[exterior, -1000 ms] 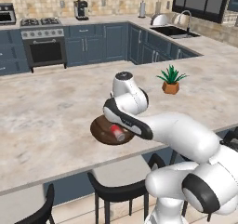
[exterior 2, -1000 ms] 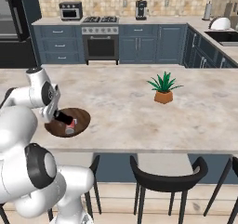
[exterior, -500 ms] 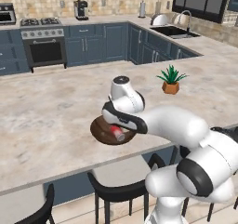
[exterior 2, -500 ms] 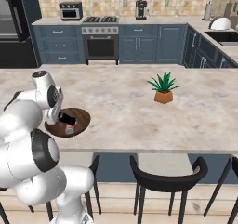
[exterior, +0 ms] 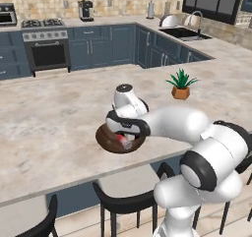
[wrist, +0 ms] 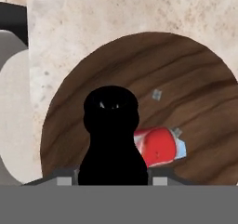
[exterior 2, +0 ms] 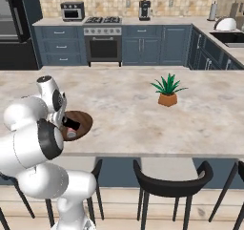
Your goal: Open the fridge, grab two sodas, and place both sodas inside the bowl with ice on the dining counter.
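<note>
Soda (wrist: 158,148) on its side in bowl (wrist: 195,79) under hand (wrist: 111,169).

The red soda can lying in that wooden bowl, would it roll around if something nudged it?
Probably. The soda can lies on its side, so its round body could roll. The bowl curves upward around it, so it would likely settle back. It looks rigid, not floppy.

kitchen: stove (exterior: 47,43), sink (exterior: 184,32), island counter (exterior: 54,118)
</note>
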